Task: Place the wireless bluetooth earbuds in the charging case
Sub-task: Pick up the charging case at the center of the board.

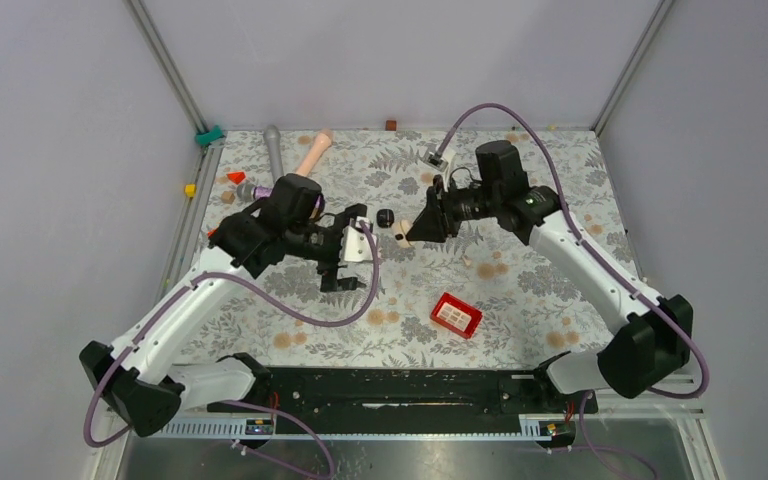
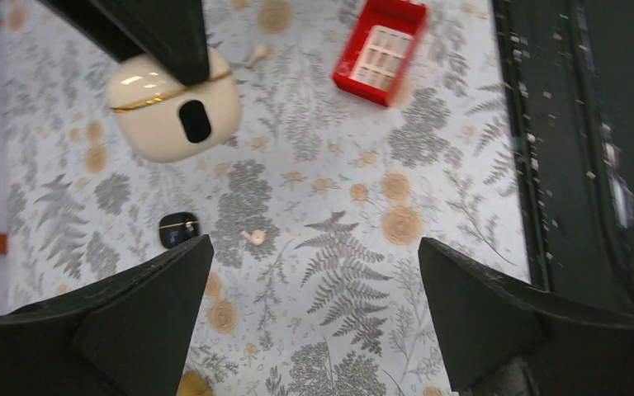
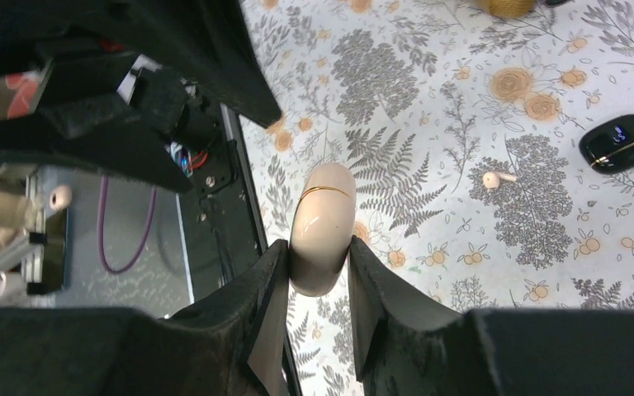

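My right gripper (image 1: 407,230) (image 3: 318,242) is shut on a cream charging case (image 3: 322,219) with a gold seam, held above the table; the case looks closed. It also shows in the left wrist view (image 2: 173,111), with a black oval on its face. A closed black case (image 1: 385,217) (image 2: 178,229) (image 3: 621,142) lies on the table. A cream earbud (image 2: 254,238) (image 3: 495,177) lies beside it. Another cream earbud (image 2: 256,54) (image 1: 467,262) lies farther right. My left gripper (image 1: 348,248) (image 2: 314,241) is wide open and empty, just left of the held case.
A red box (image 1: 456,315) (image 2: 380,49) sits on the floral table right of centre. A red cone (image 1: 236,177), a grey tool (image 1: 273,148) and a peach tool (image 1: 312,152) lie at the back left. A black rail (image 1: 390,385) runs along the near edge.
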{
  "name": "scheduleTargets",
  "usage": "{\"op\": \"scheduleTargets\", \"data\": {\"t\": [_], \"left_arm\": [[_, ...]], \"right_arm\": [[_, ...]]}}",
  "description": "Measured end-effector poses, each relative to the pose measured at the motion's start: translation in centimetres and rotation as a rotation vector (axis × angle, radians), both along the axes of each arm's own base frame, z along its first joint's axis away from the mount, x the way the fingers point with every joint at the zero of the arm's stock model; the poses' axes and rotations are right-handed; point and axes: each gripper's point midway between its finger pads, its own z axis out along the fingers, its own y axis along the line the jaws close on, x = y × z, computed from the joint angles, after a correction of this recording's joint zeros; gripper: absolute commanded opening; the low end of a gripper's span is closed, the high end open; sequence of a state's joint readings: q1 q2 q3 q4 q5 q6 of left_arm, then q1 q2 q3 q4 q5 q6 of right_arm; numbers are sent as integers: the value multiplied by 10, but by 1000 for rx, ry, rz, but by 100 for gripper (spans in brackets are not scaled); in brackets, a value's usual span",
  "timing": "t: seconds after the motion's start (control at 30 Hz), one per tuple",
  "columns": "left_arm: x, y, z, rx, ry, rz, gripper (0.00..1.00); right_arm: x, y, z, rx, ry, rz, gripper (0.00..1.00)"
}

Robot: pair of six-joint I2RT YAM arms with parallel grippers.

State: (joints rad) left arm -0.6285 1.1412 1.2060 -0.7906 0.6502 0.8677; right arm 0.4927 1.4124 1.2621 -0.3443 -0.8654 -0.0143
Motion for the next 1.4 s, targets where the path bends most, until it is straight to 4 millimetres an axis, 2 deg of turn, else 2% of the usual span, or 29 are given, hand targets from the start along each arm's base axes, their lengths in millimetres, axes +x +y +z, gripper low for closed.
{"op": "scheduleTargets", "data": {"t": [0.1, 0.23, 0.33, 0.47, 0.57, 0.7, 0.8, 0.87, 1.07, 1.23, 1.4], "left_arm": [[-17, 2, -3, 63, 61, -109, 98], [-23, -5, -3, 109, 175, -202, 99], [-21, -14, -7, 133, 274, -229, 99], [-15, -18, -15, 154, 359, -178, 99], [-4, -21, -1, 99, 323, -110, 99], [6, -19, 23, -50, 211, 15, 99], [1, -17, 33, -120, 195, 46, 98], [-1, -24, 38, -147, 212, 11, 99], [-16, -46, 25, -165, 360, -123, 99], [-36, -57, 26, -171, 408, -199, 98], [-41, -64, 22, -166, 464, -219, 94]], "right_arm": [[-13, -8, 8, -9, -58, 48, 25], [-33, -18, 21, -7, -158, 117, 27], [-48, -25, 30, -2, -233, 166, 29], [-59, -34, 36, -14, -310, 195, 32], [-65, -40, 38, -20, -370, 206, 33], [-72, -47, 33, -31, -407, 209, 32], [-74, -49, 29, -38, -410, 209, 32], [-75, -49, 26, -39, -406, 210, 32], [-79, -47, 23, -17, -394, 232, 33], [-86, -48, 18, -1, -400, 254, 33], [-87, -48, 9, -10, -402, 267, 32]]}}
